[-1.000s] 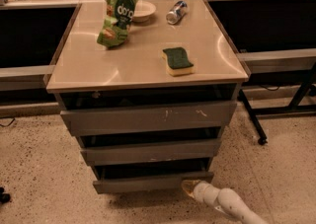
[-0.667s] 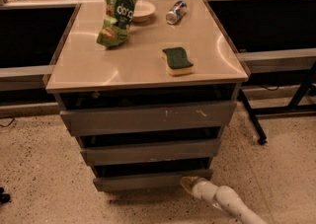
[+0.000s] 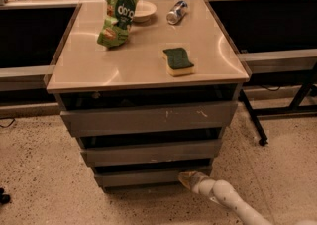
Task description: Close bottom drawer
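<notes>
- Three drawer fronts stack under the table (image 3: 99, 65); the bottom drawer (image 3: 143, 177), the narrowest, sits low at centre frame, slightly out, with a dark gap above it.
- Gripper (image 3: 186, 179) is just right of lower centre, its fingers drawn together into one tip against the right end of that drawer's front.
- Its white arm (image 3: 233, 203) runs off toward the lower right corner.
- On the table: a sponge (image 3: 178, 61), a green chip bag (image 3: 118, 15), a bowl (image 3: 144, 10) and a can (image 3: 176, 12).
</notes>
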You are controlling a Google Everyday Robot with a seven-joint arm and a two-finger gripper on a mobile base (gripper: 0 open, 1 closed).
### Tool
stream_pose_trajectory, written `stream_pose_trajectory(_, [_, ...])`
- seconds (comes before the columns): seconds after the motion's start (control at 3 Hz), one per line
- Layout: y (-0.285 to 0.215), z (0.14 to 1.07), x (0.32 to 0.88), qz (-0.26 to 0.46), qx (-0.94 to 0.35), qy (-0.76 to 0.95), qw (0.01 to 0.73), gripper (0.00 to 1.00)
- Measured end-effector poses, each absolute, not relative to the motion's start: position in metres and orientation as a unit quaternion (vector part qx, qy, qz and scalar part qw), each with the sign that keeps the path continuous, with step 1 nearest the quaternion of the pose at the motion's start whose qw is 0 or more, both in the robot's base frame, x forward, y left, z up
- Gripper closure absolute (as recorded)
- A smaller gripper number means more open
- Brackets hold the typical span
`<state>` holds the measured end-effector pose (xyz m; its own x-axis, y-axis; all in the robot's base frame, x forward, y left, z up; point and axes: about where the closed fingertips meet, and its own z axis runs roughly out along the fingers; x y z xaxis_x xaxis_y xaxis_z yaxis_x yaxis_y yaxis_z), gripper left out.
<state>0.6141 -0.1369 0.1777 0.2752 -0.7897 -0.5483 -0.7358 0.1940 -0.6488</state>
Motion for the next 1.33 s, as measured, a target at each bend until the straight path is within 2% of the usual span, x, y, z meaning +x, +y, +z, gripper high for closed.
stream_pose_trajectory(0.33, [-0.134,0.178,0.601,0.003,-0.64,0.61,0.467,1.0])
stream_pose_trajectory(1.0, [-0.153,0.195,0.519,0.098,-0.645,0.664,0.366,1.0])
stream_pose_trajectory(1.33, [-0.148,0.194,0.501,0.114,-0.643,0.67,0.353,1.0])
